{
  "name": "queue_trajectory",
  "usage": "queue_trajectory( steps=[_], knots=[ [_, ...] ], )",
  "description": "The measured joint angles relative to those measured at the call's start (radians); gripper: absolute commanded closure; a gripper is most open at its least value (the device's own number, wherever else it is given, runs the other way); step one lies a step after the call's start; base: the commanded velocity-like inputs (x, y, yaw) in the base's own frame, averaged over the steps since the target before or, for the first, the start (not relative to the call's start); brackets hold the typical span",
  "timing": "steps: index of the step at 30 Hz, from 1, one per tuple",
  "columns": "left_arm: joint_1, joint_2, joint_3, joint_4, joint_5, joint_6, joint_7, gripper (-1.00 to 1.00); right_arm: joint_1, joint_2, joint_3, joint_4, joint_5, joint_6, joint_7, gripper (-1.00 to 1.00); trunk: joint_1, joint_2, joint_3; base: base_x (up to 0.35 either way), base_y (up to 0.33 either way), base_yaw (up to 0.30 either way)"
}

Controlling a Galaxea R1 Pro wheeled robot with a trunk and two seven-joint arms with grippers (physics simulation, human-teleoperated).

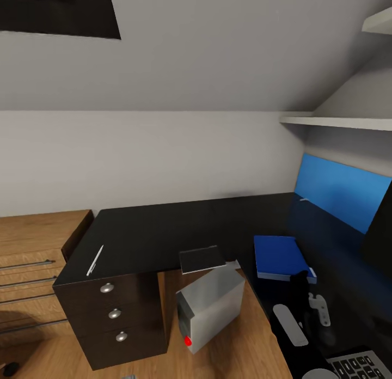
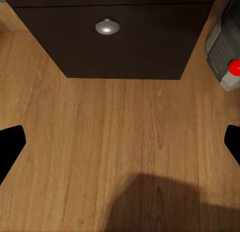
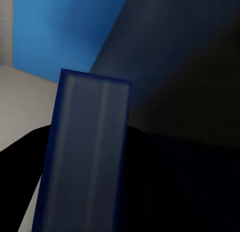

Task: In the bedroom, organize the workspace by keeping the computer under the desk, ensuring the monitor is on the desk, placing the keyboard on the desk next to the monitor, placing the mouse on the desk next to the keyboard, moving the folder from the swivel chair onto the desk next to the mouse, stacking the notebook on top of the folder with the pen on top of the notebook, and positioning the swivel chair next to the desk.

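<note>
The blue folder (image 1: 279,255) is held just above the right wing of the black desk (image 1: 163,226). My right gripper (image 1: 300,283) sits at the folder's near right corner; in the right wrist view the folder (image 3: 87,152) runs between its dark fingers (image 3: 17,177), shut on it. A dark grey notebook (image 1: 202,258) rests at the desk's inner edge, and a white pen (image 1: 95,260) lies on the left end. The grey computer (image 1: 209,307) stands tilted on the floor under the desk. My left gripper (image 2: 120,147) hangs open over the wood floor before the drawers.
A blue screen panel (image 1: 343,189) stands along the desk's right back. Part of a keyboard (image 1: 359,365) shows at the bottom right. Black drawers (image 1: 114,313) with round knobs (image 2: 107,27) sit under the desk's left end, beside a wooden dresser (image 1: 32,259). Shelves (image 1: 348,120) overhang the right.
</note>
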Motion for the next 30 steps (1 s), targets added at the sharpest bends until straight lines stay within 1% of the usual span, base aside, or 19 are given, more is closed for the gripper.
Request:
queue_trajectory(
  steps=[20, 21, 22, 25, 30],
  knots=[
    [0.0, 0.0, 0.001, 0.001, 0.003, 0.006, 0.0, -1.0, 0.0, 0.0, 0.0, 0.0, 0.0, 0.0, 0.0, 1.0, 0.0, 0.0, 0.0, 0.0, 0.0, 0.0],
    [0.0, 0.0, 0.001, 0.001, 0.003, 0.006, 0.0, -1.0, 0.0, 0.0, 0.0, 0.0, 0.0, 0.0, 0.0, -1.0, 0.0, 0.0, 0.0, 0.0, 0.0, 0.0],
    [0.0, 0.0, 0.001, 0.001, 0.003, 0.006, 0.0, -1.0, 0.0, 0.0, 0.0, 0.014, -0.039, -0.003, -0.004, -1.0, 0.0, 0.0, 0.0, 0.0, 0.0, 0.0],
    [0.0, 0.0, 0.001, 0.002, 0.003, 0.006, 0.0, -1.0, 0.0, -0.001, 0.001, 0.011, -0.026, -0.002, -0.028, -1.0, 0.0, 0.0, 0.0, 0.0, 0.0, 0.0],
    [0.0, 0.0, 0.001, 0.003, 0.002, 0.006, 0.0, -1.0, 0.0, -0.001, 0.001, 0.01, -0.026, -0.003, -0.034, -1.0, 0.0, 0.0, 0.0, 0.0, 0.0, 0.0]
  ],
)
